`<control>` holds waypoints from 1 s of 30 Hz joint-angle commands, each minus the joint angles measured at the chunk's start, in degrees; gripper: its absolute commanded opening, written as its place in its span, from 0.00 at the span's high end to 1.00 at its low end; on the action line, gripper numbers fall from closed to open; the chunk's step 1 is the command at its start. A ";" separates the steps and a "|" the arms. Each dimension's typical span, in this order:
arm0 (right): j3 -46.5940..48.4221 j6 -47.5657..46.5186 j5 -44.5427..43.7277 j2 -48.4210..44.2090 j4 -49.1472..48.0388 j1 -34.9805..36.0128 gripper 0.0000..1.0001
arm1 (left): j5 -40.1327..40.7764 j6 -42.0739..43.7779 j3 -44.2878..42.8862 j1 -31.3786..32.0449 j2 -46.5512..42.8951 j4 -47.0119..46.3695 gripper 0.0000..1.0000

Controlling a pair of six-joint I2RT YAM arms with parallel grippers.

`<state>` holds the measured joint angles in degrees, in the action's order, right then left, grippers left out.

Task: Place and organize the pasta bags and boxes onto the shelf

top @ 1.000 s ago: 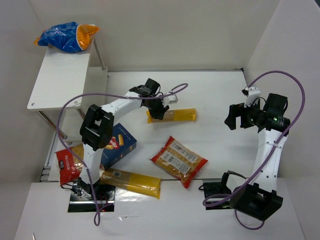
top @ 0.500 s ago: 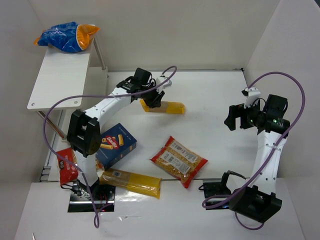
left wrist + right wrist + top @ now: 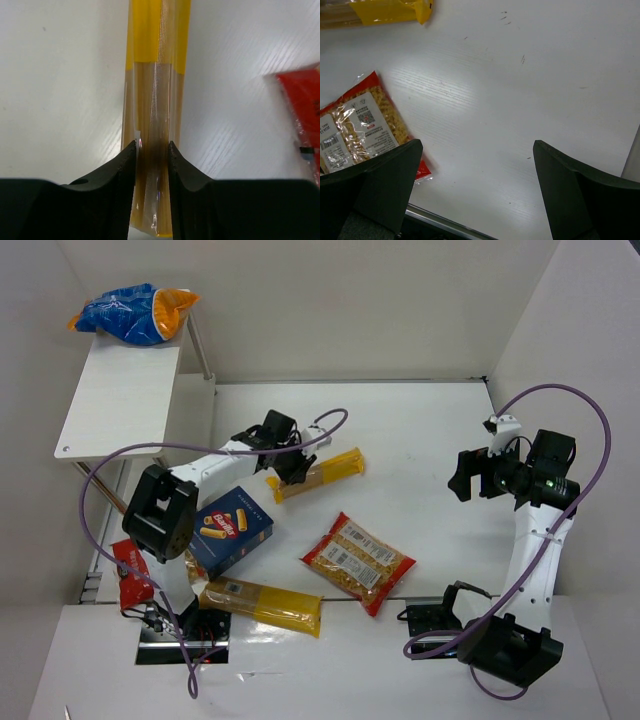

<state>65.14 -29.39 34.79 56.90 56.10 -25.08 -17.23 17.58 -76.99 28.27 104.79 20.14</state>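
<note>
My left pincer [image 3: 151, 145] grips 1 end of the long yellow spaghetti pack [image 3: 155, 85], over the table [image 3: 420, 430] right of the shelf [image 3: 120, 400]; I should raise it level and swing slowly so the free end cannot drag.

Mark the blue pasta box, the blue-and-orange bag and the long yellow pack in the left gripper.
blue pasta box [image 3: 235, 528], top view, middle of its printed face.
blue-and-orange bag [image 3: 130, 315], top view, its blue middle.
long yellow pack [image 3: 156, 90], left wrist view, clear section.
</note>
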 commanded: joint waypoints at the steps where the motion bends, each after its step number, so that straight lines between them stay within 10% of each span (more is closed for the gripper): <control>1: 0.25 0.73 1.16 -1.09 -1.60 -0.50 0.00 | 3.25 -0.88 2.71 -0.15 -3.98 -6.16 1.00; 14: 0.77 0.21 1.69 -0.04 -0.55 -0.50 0.00 | 2.83 -1.41 5.54 -0.67 -0.04 -9.34 0.98; 22: 0.77 0.21 1.69 -0.04 -0.55 -0.50 0.00 | 0.89 -0.80 2.90 -0.67 3.22 -7.48 0.32; 30: 0.77 0.21 1.69 -0.57 -0.02 -1.02 0.00 | 1.41 -0.27 -1.14 -0.15 6.20 -7.48 0.21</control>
<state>65.14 -29.43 35.40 57.01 56.21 -25.65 -14.44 17.63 -75.16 27.94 109.21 14.37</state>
